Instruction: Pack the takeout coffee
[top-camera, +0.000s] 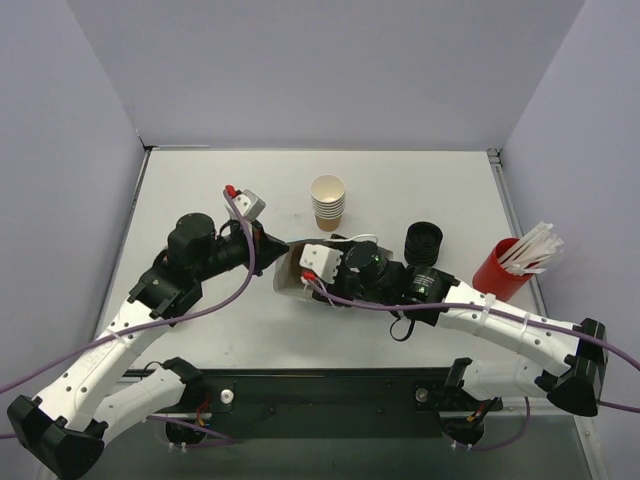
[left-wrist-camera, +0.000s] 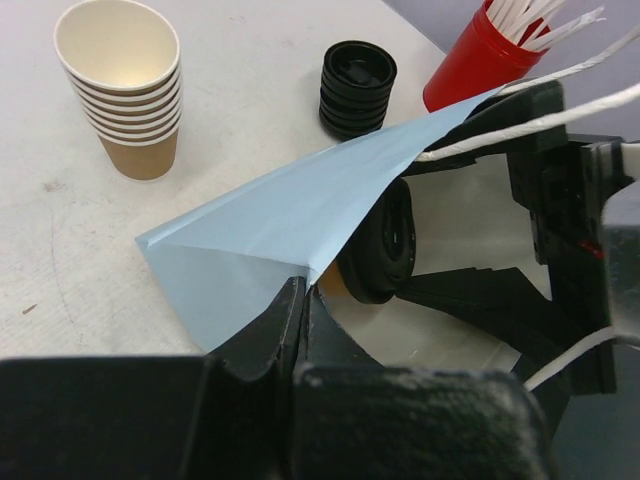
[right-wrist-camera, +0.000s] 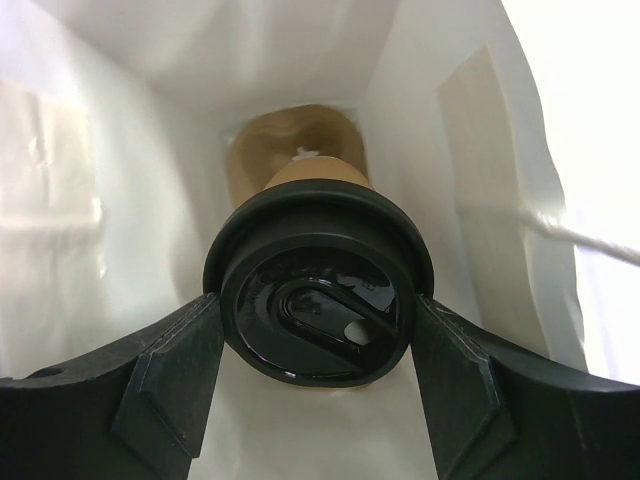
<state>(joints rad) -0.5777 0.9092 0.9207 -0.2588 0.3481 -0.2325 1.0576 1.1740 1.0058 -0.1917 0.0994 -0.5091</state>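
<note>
- Left gripper (left-wrist-camera: 300, 296): jaws fully closed, pinching a paper edge of the bag (left-wrist-camera: 265, 215) near its mouth. From above it sits left of table centre.
- Bag: pale paper with white cord handles (left-wrist-camera: 560, 115), standing upright, mouth facing up.
- Stack of lidless tan cups (top-camera: 328, 203): upright behind the bag, not touching it.
- Takeout coffee (right-wrist-camera: 318, 295): inside the bag, tilted, black lid facing the mouth and tan body pointing at the bag's bottom.
- Right gripper (right-wrist-camera: 318, 325): reached into the bag, jaws spread wide, one finger (right-wrist-camera: 175, 350) on each side of the lid's rim, gripping it.
- Stack of black lids (top-camera: 423, 243): just behind the right wrist.
- Red holder (top-camera: 503, 270) of white sticks: far right, well apart from the bag.
</note>
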